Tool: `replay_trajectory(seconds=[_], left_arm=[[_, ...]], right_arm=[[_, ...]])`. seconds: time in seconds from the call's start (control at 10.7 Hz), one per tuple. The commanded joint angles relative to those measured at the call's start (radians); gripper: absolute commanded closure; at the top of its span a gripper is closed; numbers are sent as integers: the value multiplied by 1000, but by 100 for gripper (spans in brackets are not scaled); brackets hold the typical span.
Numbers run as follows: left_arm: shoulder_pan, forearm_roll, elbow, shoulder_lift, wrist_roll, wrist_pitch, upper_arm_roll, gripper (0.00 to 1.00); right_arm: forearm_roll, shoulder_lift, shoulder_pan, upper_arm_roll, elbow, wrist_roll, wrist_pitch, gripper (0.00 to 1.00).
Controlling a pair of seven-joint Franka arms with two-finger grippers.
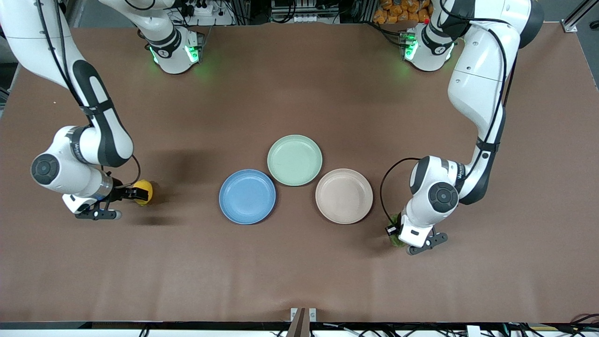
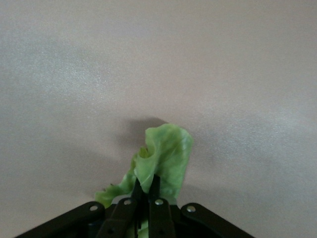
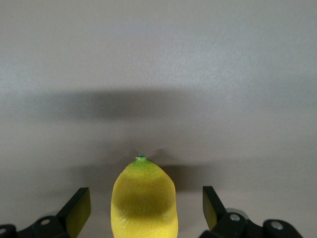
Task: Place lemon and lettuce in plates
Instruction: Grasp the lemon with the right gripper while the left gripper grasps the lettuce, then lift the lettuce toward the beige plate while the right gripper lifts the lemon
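Observation:
The yellow lemon (image 1: 145, 191) lies on the table toward the right arm's end; it also shows in the right wrist view (image 3: 144, 203). My right gripper (image 1: 132, 193) (image 3: 144, 208) is open, with a finger on each side of the lemon and a gap to each. My left gripper (image 1: 403, 238) (image 2: 147, 181) is shut on the green lettuce (image 2: 168, 153), low at the table beside the beige-pink plate (image 1: 344, 195); the hand mostly hides the lettuce (image 1: 396, 231) in the front view. The blue plate (image 1: 247, 196) is empty, as is the beige-pink one.
An empty mint green plate (image 1: 295, 160) sits close to the two other plates and lies farther from the front camera than they do. Bare brown table surrounds the plates and both grippers.

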Motion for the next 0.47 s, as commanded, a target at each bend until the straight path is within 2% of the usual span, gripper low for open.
replay_trajectory(seconds=[0.0,0.37], left_arm=[[-11,25,2,-24,-30,-23,4,100],[-11,25,8,-121,-30,-188,-2,100]], right_arm=[[17,-17,-4,7,-58,-17,55,0],[17,-17,2,7,-104,-14,113,0]])
